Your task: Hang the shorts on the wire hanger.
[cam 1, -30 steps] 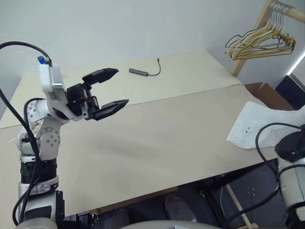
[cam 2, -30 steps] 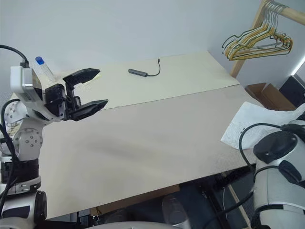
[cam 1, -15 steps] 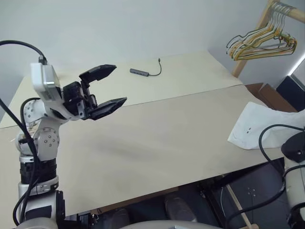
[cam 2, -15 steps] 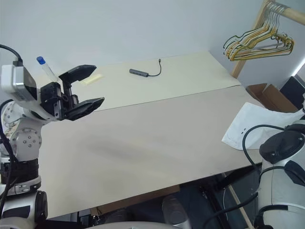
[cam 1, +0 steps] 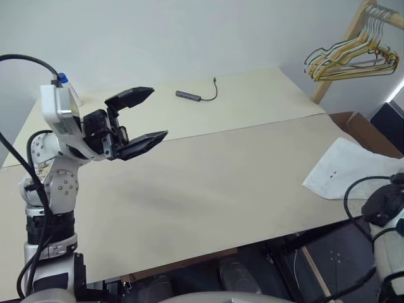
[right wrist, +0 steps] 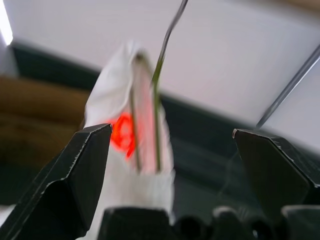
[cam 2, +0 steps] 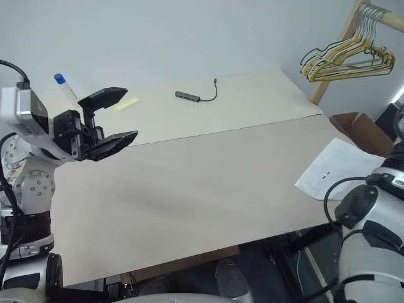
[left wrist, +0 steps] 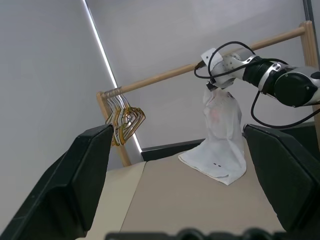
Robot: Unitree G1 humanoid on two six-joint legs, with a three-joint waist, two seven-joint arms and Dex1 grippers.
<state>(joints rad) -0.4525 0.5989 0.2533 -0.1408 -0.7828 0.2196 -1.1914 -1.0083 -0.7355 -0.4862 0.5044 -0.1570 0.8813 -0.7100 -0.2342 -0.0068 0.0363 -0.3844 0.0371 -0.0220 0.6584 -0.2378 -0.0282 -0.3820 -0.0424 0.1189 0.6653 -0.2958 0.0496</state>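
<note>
The white shorts hang down under the wooden rail, and their lower end lies on the table's right edge. Right beside their top is my right gripper. In the right wrist view this gripper is open, its fingers wide apart, with the shorts' gathered top just ahead and untouched. The thin wire hanger runs up out of that top. My left gripper is open and empty, held above the table's left side.
A bunch of yellow and black hangers hangs on the wooden rail at the far right. A small adapter with a cable, a yellow note and a blue-capped bottle lie at the table's back. A cardboard box stands beyond the right edge.
The shorts' end on the table now lies flatter and a little further right. My right arm's elbow has shifted at the lower right. The left gripper has kept still.
</note>
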